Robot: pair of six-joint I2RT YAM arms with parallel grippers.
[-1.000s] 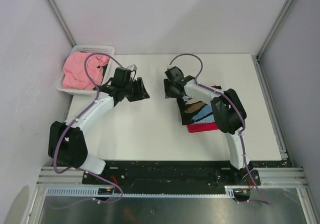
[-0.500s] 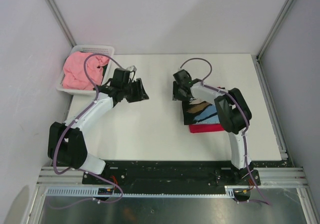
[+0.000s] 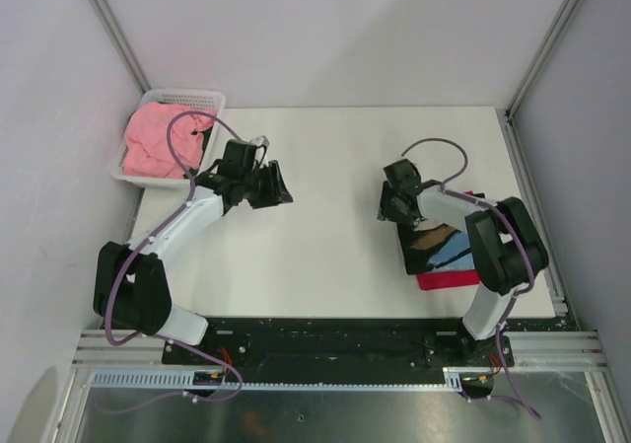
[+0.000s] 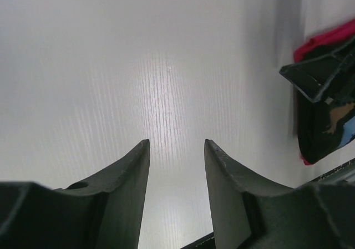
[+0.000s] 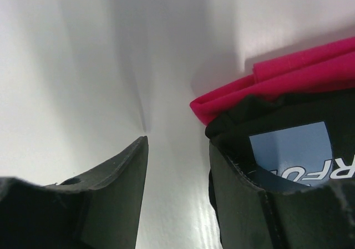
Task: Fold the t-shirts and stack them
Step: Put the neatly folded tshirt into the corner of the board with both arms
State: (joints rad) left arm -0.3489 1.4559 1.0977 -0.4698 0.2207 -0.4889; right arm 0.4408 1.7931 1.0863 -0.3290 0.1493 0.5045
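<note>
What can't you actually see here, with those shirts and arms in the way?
- Top view: the right arm hides the right side of the black t-shirt; the red t-shirt beneath shows only at edges.
- Top view: the pink t-shirt is bunched in the basket, its underside hidden.
- Right wrist view: the shirt's lettering runs off the frame edge.

I count at least 4 tees: 1 pink tee (image 3: 158,142) atop 1 dark tee inside the basket (image 3: 183,95), 1 black tee (image 3: 422,254) atop 1 red tee (image 3: 449,280) well right of that basket. 1 basket. The left arm (image 3: 177,228) and right arm (image 3: 498,256) make 2.

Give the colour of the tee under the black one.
Crimson red tee, clearest in the right wrist view.
</note>
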